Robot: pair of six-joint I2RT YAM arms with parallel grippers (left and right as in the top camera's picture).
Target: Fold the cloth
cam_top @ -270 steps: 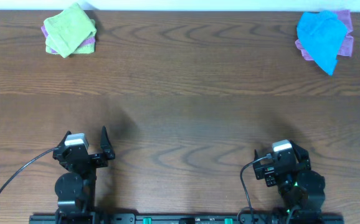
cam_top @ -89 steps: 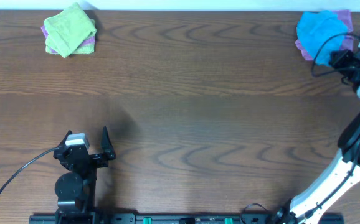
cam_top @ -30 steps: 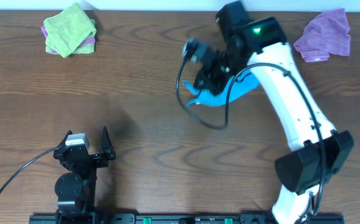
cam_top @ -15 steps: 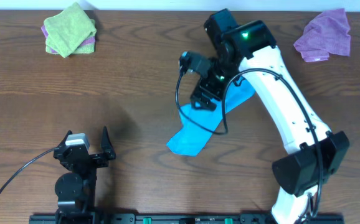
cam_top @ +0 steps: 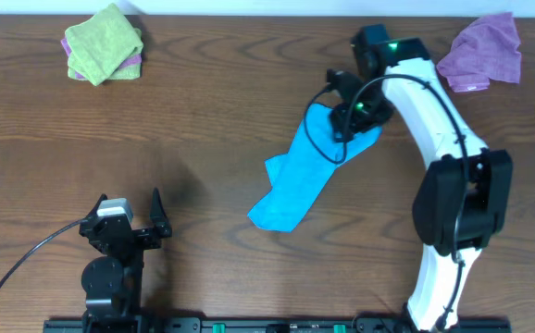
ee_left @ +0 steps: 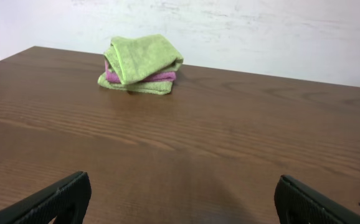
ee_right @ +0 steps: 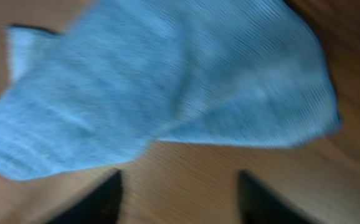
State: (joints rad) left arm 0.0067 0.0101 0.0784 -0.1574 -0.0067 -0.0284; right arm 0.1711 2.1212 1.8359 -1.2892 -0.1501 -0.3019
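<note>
**Cloth** (cam_top: 297,180): sky-blue, plain. Laid out on the table (cam_top: 203,120) as a long crumpled strip running diagonally, upper end near the table's middle-right, lower end nearer the front edge. Flat on the wood, not lifted. One small corner visible at the lower right edge of the left wrist view.

**Right gripper** (cam_top: 349,113): over the strip's upper end, at the tip of the outstretched white arm (cam_top: 434,120). In the blurred right wrist view, two dark fingers (ee_right: 108,193) standing apart with bare wood between them. Cloth lying just beyond the fingertips, filling the upper part of that view, none of it between the pads. Released, grasping nothing.

**Left gripper** (ee_left: 180,193): parked at the near-left of the table, well apart from the cloth. Fingers spread wide, nothing between them but bare wood.

**Lime-green cloth** (cam_top: 104,42): folded, at the far-left corner, with a purple layer (ee_left: 141,76) showing within the fold.

**Purple cloth** (cam_top: 482,51): crumpled heap at the far-right corner, apart from the sky-blue strip.
</note>
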